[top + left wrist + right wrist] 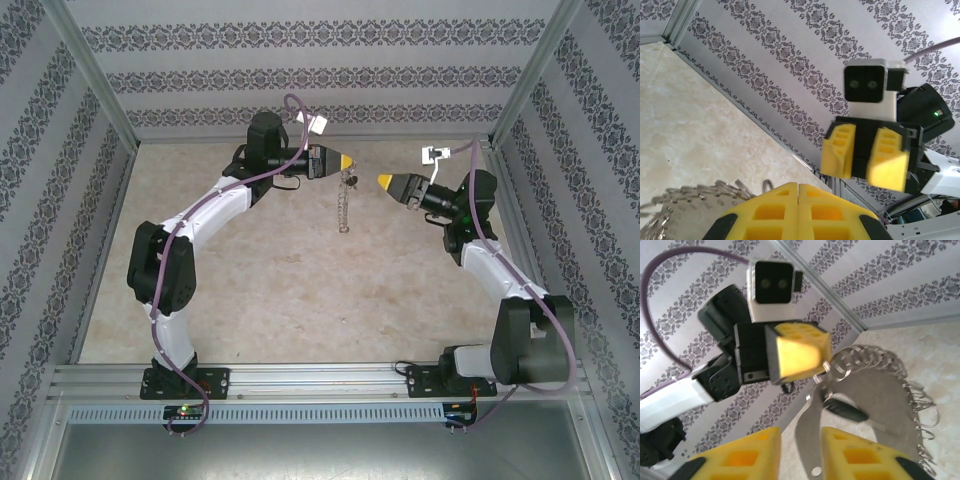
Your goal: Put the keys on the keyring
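My left gripper [343,160] is shut on the keyring [345,205], a silvery hoop with a fringe of tiny silver pieces that hangs down from it over the middle of the table. In the left wrist view its yellow fingers [799,187] are pressed together, with the fringe [690,200] at lower left. My right gripper [385,181] faces it from the right. In the right wrist view that gripper [800,437] stands open, and the hoop's flat band [880,390] runs down between its fingers. A key with a black head [842,410] hangs at the hoop, just under the left gripper's fingers [797,352].
The beige tabletop [280,290] is fenced by patterned walls and metal frame posts [95,80]. A rail [320,380] along the near edge carries both arm bases. Purple cables [290,110] loop off each wrist.
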